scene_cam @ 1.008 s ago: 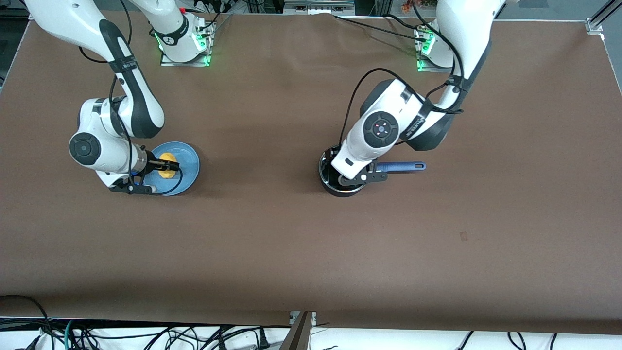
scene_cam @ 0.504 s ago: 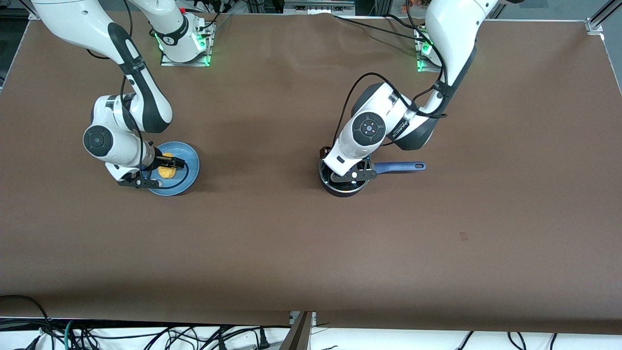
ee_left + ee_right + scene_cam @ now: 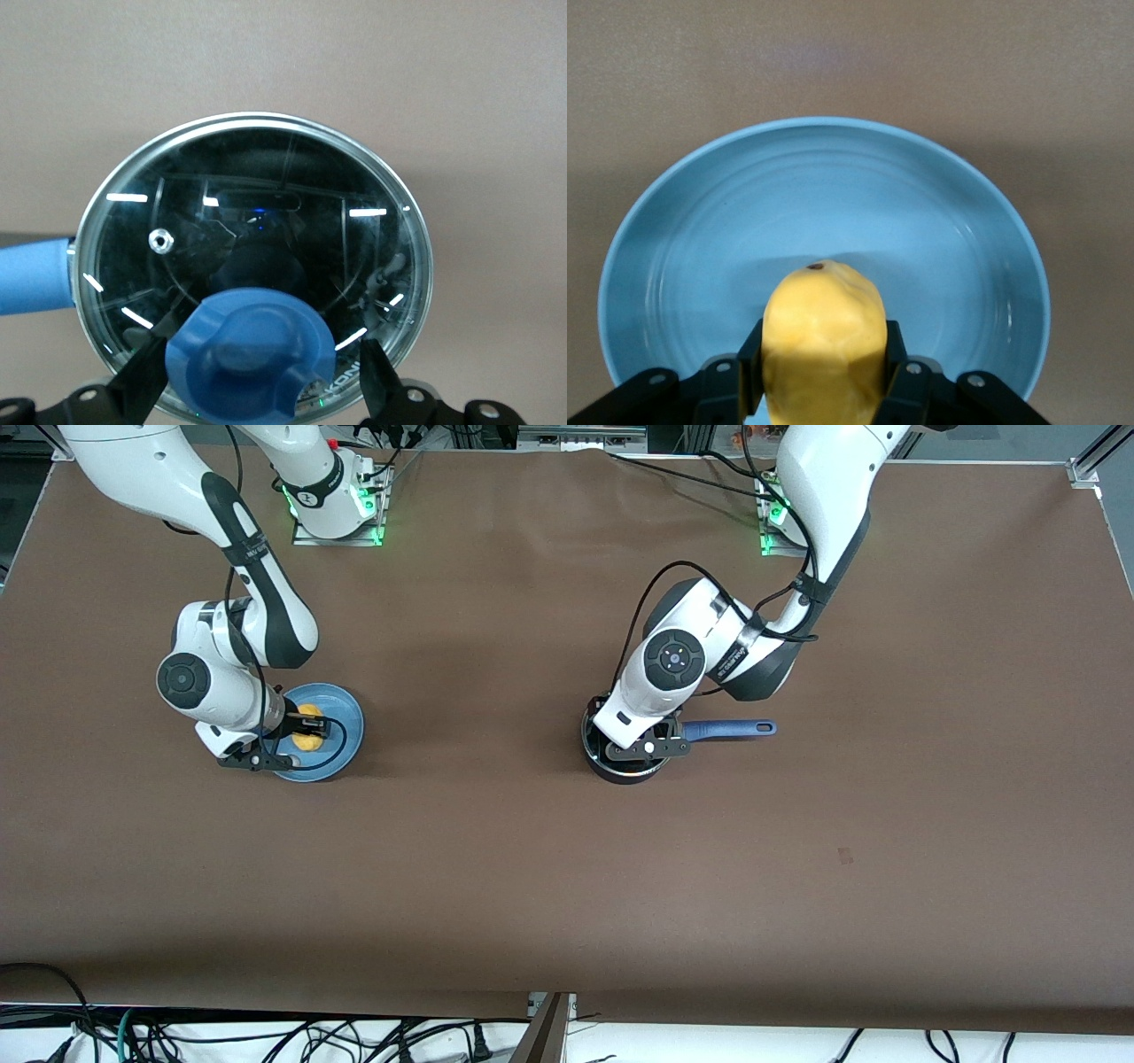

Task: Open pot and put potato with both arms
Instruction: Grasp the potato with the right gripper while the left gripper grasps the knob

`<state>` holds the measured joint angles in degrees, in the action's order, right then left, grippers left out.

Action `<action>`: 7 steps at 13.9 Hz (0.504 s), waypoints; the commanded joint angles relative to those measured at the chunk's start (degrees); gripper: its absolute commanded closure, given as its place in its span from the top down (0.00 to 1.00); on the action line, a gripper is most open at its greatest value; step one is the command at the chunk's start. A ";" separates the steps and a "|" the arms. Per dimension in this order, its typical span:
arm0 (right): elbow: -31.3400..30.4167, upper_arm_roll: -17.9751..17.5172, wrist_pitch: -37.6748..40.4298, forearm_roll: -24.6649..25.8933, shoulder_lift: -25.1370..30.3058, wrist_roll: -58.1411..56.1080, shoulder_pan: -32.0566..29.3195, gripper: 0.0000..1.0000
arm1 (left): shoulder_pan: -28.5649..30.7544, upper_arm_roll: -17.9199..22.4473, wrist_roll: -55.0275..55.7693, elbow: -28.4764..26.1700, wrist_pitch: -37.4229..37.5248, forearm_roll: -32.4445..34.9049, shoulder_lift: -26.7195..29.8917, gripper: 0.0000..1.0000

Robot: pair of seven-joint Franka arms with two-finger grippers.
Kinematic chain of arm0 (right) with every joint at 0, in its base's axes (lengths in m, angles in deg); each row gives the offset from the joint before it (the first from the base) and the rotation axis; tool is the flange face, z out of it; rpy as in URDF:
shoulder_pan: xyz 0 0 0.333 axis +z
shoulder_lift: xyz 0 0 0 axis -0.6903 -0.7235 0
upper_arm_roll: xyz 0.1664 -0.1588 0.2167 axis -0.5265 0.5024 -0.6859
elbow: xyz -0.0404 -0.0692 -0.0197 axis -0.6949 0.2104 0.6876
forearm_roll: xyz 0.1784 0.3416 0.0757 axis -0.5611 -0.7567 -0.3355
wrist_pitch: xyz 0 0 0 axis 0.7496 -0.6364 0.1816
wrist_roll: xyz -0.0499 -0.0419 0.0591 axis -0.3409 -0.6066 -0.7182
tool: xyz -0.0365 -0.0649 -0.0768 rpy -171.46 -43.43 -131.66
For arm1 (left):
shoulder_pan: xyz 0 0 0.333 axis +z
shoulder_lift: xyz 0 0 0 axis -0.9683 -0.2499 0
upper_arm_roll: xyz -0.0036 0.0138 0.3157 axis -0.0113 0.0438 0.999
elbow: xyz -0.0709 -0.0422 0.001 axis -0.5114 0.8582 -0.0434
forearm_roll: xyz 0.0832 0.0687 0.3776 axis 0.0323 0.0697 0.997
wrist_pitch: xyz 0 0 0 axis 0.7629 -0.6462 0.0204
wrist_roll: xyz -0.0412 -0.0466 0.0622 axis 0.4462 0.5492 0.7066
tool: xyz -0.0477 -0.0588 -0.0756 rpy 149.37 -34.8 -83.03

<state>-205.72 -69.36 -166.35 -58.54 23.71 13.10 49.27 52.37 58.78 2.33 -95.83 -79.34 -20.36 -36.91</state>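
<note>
Lidded black pot (image 3: 625,755), blue handle toward left arm's end; yellow potato (image 3: 307,726) on plate (image 3: 341,726)

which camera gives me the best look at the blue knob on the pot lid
The left wrist view: the blue knob fills the foreground on the glass lid, flanked by the left gripper and its fingers. In the front view the left arm hides it; the right wrist view misses it.
</note>
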 commanded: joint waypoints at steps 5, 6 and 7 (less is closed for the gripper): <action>-0.11 -0.11 -0.11 -0.25 2.94 -0.91 0.10 0.37 | -0.04 0.24 -0.95 0.47 -0.02 2.43 0.65 0.34; 0.85 -0.20 0.51 -0.25 3.64 -0.99 0.10 0.35 | -0.04 0.24 -0.95 0.55 0.07 2.43 0.74 0.24; 1.99 -0.38 1.38 -0.25 4.17 -1.17 0.10 0.35 | 0.04 0.33 -0.95 0.56 0.16 2.43 0.92 0.16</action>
<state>-204.59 -69.42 -166.66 -58.54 25.23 12.94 49.29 52.41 58.84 2.24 -95.54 -79.46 -18.88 -36.90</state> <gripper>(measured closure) 0.467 0.520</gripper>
